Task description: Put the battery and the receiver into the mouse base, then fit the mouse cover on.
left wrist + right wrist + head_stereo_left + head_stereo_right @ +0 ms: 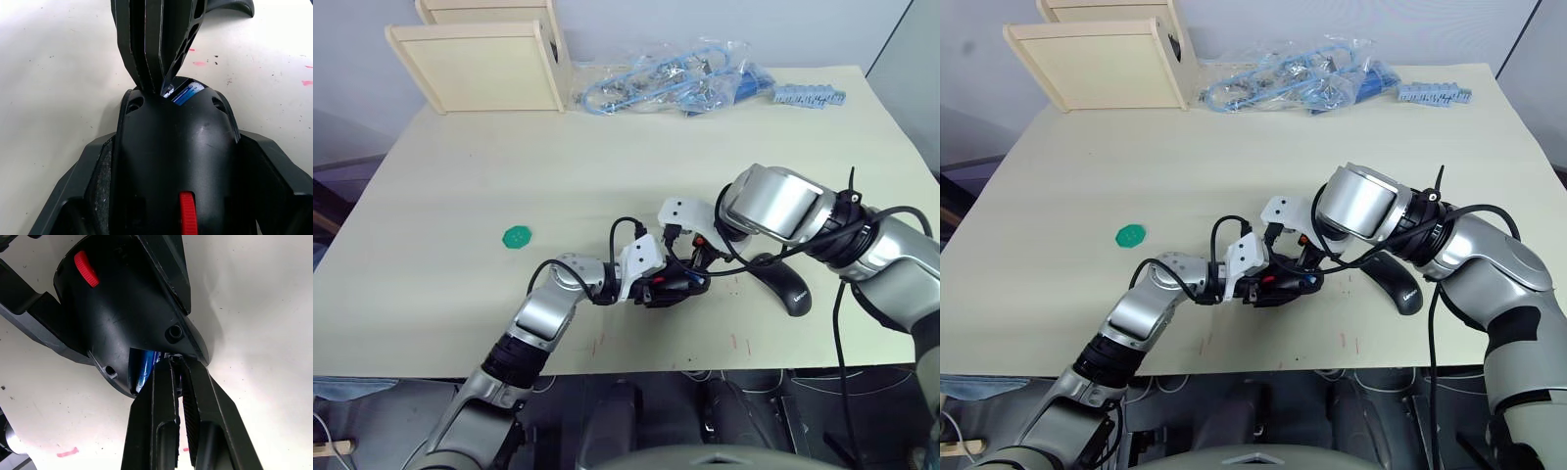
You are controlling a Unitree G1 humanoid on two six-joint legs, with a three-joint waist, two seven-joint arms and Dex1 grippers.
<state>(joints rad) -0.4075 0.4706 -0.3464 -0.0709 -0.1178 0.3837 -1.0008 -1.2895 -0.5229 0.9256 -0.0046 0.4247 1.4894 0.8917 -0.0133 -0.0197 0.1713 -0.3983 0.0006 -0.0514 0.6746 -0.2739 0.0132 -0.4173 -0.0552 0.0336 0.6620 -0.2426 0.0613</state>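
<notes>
Far left on the pale wooden tabletop (460,176): small green round disc (517,236), lying alone, well apart from the arms.

Near the front edge, centre: left gripper (658,286), its two black fingers spread around the black oval mouse base (176,161), clamping it at both sides. In the left wrist view the base's smooth back faces the camera, a small red wheel (186,215) showing on it. Blue slim cylindrical battery (145,368) sits inside the base's hollow, partly hidden by the shell.

Just right of that: right gripper (178,377), fingers pressed nearly together, tips poked into the open end of the base right beside the battery. Whether something is pinched between them, cannot tell. Receiver not made out.

Further right: smooth glossy black curved mouse cover (787,284), white lettering near one end, lying flat on the table under the right forearm, apart from the base.

Back edge: light wooden box (484,59) at left, clear plastic bag of blue parts (666,76) towards the right.
</notes>
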